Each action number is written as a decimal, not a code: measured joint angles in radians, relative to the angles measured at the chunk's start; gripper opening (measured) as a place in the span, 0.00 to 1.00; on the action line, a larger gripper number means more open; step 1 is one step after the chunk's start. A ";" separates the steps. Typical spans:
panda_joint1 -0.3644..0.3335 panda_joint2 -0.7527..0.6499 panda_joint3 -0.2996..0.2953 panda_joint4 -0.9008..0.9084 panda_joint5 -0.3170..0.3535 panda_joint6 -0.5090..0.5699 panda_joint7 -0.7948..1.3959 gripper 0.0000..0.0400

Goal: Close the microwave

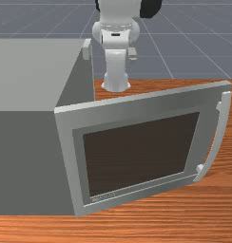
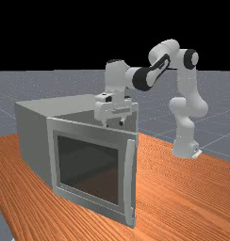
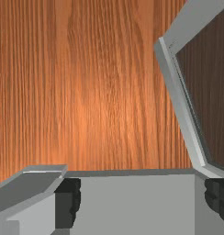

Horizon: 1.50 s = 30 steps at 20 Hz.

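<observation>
Grey microwave (image 1: pixel 25 161): on the wooden table (image 1: pixel 156 220), at the front view's left.
Door (image 2: pixel 88 209): open, swung out from the microwave body, its outer face toward the front camera.
Window (image 1: pixel 141 154): dark, set in the door's pale frame.
Handle (image 1: pixel 219 135): upright and bowed, along the door's free edge, at the front view's right.
White arm (image 2: pixel 161 63): reaches from its base (image 2: pixel 185 146), at the far view's right, toward the microwave.
Gripper (image 2: pixel 113 124): pointing down, near the door's top edge in the far view; whether it touches the door, I cannot tell.
Fingers (image 3: pixel 68 202): spread wide, held well apart, a grey part of the microwave showing between them in the wrist view.
</observation>
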 joint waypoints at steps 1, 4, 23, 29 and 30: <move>0.001 -0.002 0.001 0.001 -0.001 0.000 0.010 1.00; 0.009 -0.002 0.006 0.002 -0.002 0.000 0.019 1.00; 0.000 -0.121 0.019 -0.107 0.008 -0.014 -0.270 1.00; -0.006 -0.149 0.013 -0.139 0.014 -0.009 -0.411 1.00; -0.009 -0.150 0.011 -0.140 0.014 -0.009 -0.412 1.00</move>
